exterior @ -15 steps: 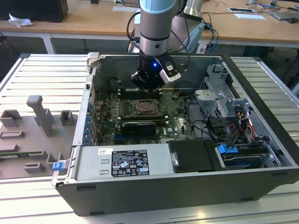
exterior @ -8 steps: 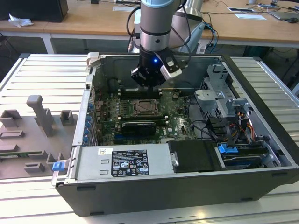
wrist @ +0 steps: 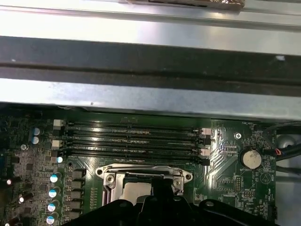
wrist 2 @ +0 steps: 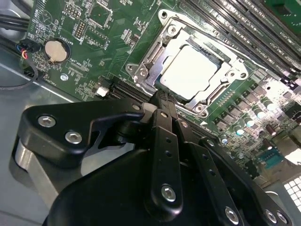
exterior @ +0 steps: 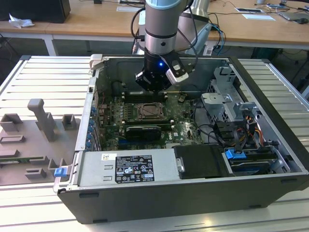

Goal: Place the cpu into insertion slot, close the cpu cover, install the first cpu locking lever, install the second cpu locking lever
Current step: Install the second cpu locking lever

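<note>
Second wrist view puts the pale silver-grey square cpu (wrist 2: 190,71) seated in the silver-rimmed insertion slot (wrist 2: 141,73) mid green motherboard (wrist 2: 94,47), the thin silver frame cover (wrist 2: 207,96) lying around it. Just above hangs the black gripper (wrist 2: 162,101), fingers apparently together and holding nothing, poised over the socket edge, probably to work the latching.

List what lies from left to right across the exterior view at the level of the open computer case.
Grey fixture blocks → green motherboard → cpu cover over the insertion slot → grey drive cage → blue connector.
</note>
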